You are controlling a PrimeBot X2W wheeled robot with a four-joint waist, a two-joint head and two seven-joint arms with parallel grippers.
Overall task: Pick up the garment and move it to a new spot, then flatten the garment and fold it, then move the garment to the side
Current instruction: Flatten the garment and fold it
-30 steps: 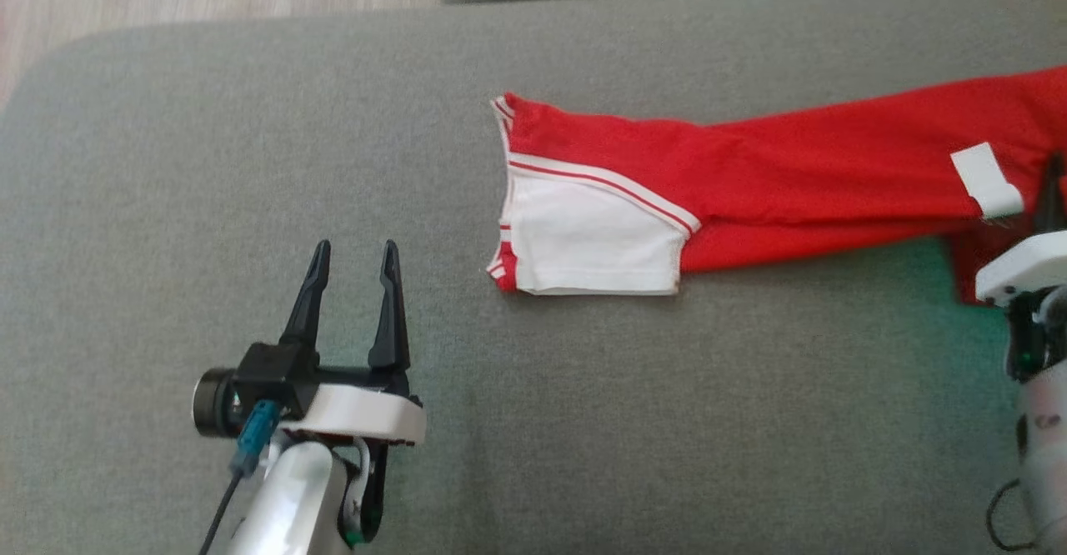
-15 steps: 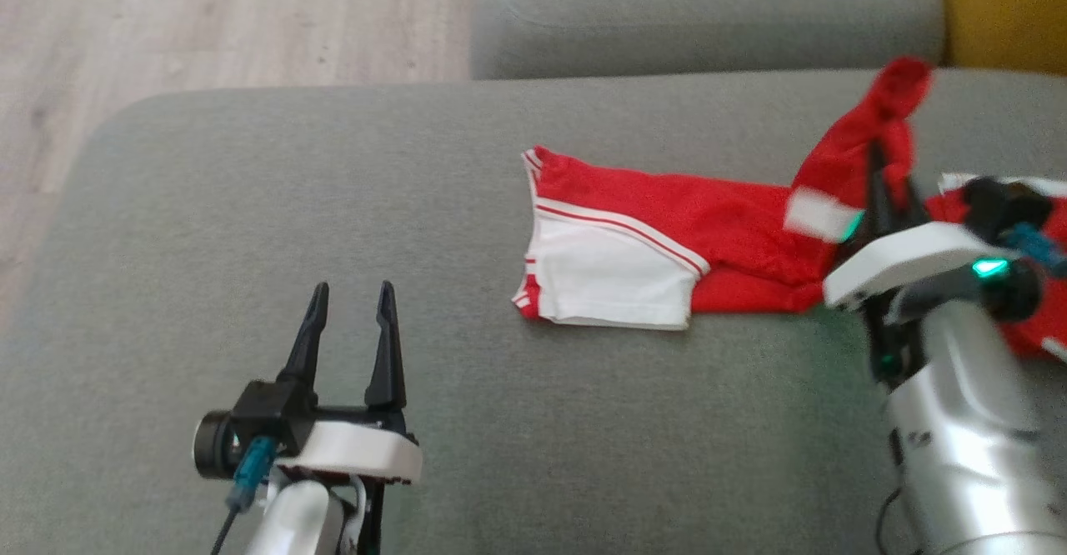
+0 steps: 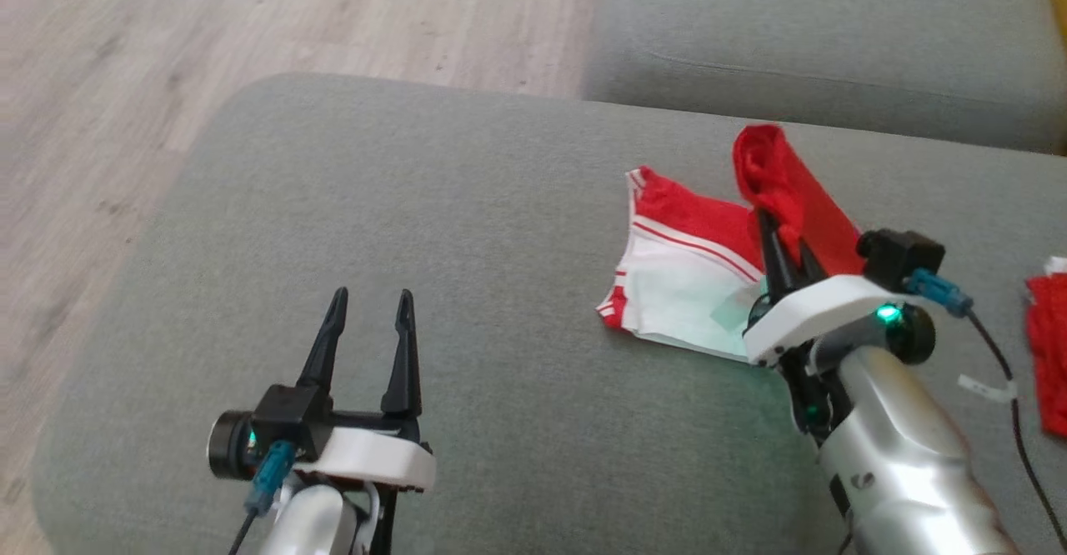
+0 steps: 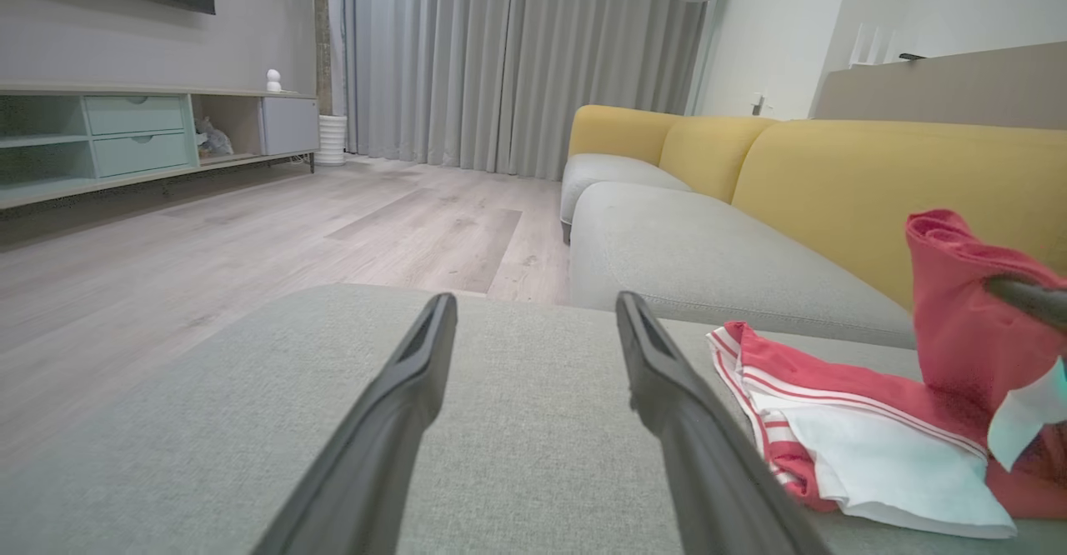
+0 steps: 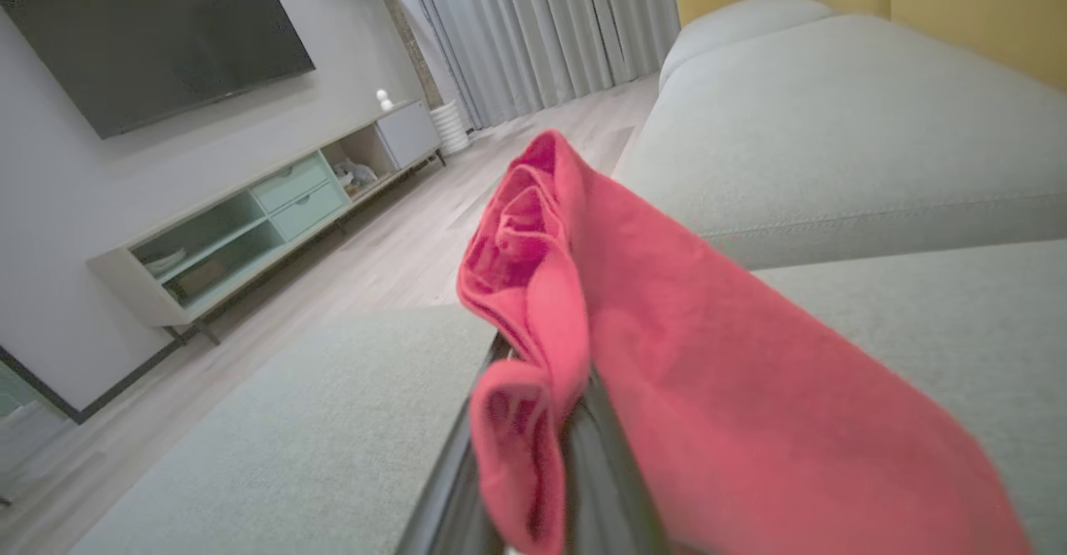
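The garment [image 3: 683, 255] is red with white panels and striped trim, lying on a grey ottoman [image 3: 467, 230]. My right gripper [image 3: 783, 242] is shut on a bunched red part of the garment [image 5: 567, 288] and holds it raised above the white end [image 4: 875, 455]. More red cloth [image 3: 1049, 347] lies at the right edge of the head view. My left gripper [image 3: 371, 309] stands open over bare cushion to the left of the garment, nothing between its fingers [image 4: 400, 388].
Wooden floor [image 3: 208, 30] lies beyond the ottoman's rounded left and far edges. A grey sofa seat [image 3: 817, 30] with yellow backrest [image 4: 875, 172] stands behind. A TV cabinet [image 5: 250, 222] is along the far wall.
The head camera has turned left. My right gripper has carried the red end of the garment leftward over the white end, doubling the cloth on itself. The left gripper has stayed open.
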